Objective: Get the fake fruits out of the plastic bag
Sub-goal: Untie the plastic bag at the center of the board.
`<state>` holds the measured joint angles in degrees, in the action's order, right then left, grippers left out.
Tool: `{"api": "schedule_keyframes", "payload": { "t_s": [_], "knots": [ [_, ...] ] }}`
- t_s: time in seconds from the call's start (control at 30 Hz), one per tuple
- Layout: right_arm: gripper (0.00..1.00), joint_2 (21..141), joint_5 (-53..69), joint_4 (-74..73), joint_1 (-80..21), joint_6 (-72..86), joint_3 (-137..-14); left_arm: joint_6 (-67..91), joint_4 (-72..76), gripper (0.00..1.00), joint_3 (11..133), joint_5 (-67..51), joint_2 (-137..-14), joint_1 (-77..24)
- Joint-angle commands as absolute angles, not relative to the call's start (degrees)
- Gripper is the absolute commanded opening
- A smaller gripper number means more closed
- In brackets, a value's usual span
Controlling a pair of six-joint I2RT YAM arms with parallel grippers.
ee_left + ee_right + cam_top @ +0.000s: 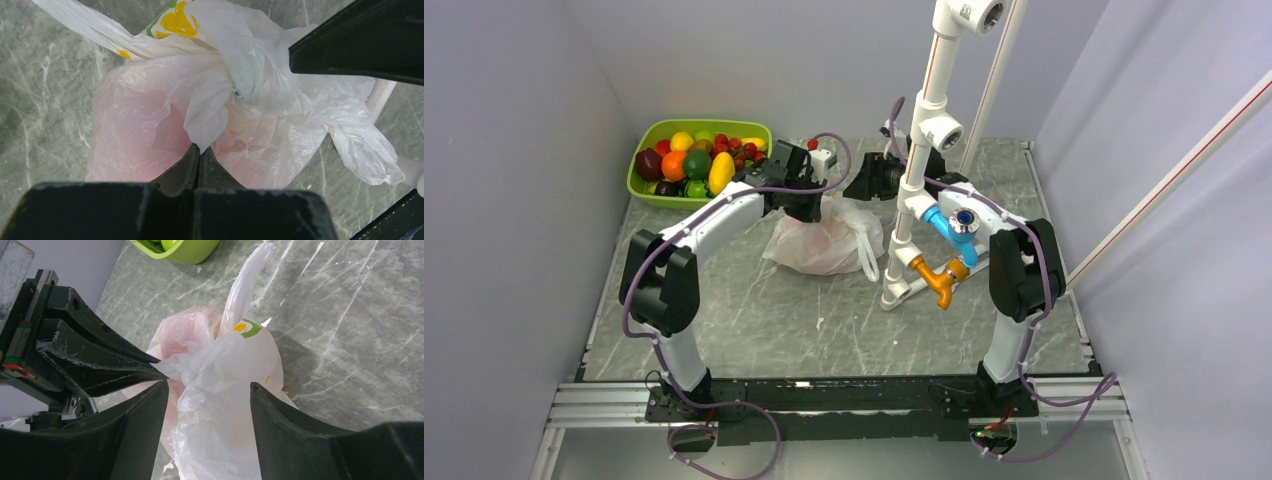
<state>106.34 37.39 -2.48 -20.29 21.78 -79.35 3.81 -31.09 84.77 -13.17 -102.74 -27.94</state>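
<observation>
The plastic bag (824,240) lies crumpled on the marble table, white with a yellow and green print (177,20). A pink-red glow (135,125) shows through the plastic; the fake fruits inside are otherwise hidden. My left gripper (200,147) is shut on a fold of the bag's top, and in the top view it sits over the bag's left side (809,208). My right gripper (207,386) comes in from the right (856,192), its jaws wide apart around the bunched plastic (220,405), which fills the gap between them. The left fingers (100,365) show beside it.
A lime-green tray (704,124) of mixed fruit stands at the back left, and its corner (192,252) shows in the right wrist view. A white pipe stand (902,235) with blue and orange fittings rises just right of the bag. Grey walls close in on three sides.
</observation>
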Motion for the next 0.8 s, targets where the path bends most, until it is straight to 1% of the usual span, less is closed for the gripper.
{"api": "schedule_keyframes", "payload": {
  "t_s": [0.0,0.13,0.3,0.4,0.57,0.7,0.77],
  "knots": [
    [0.61,107.6,37.3,-3.0,-20.7,19.7,-82.7,4.7,-30.7,0.0,87.5,-13.1,-102.8,-28.0],
    [0.55,109.0,36.9,-5.1,-21.1,18.3,-84.3,4.7,-30.9,0.0,87.7,-12.9,-103.0,-27.9],
    [0.53,109.3,37.7,-4.6,-21.3,18.8,-84.5,4.9,-31.0,0.0,87.8,-13.3,-103.2,-28.0],
    [0.48,109.6,38.1,-4.4,-21.5,19.1,-84.6,4.8,-31.6,0.0,88.2,-12.8,-103.1,-28.0],
    [0.32,109.6,37.5,-4.4,-21.5,19.6,-84.7,4.7,-31.2,0.0,87.7,-12.0,-102.5,-27.7],
    [0.14,108.4,35.4,-4.4,-21.3,19.5,-84.1,5.2,-31.3,0.0,87.8,-11.0,-102.4,-27.3],
    [0.08,107.2,33.4,-4.3,-20.6,19.6,-83.2,5.6,-31.6,0.0,87.8,-9.8,-102.3,-27.0]
  ]
}}
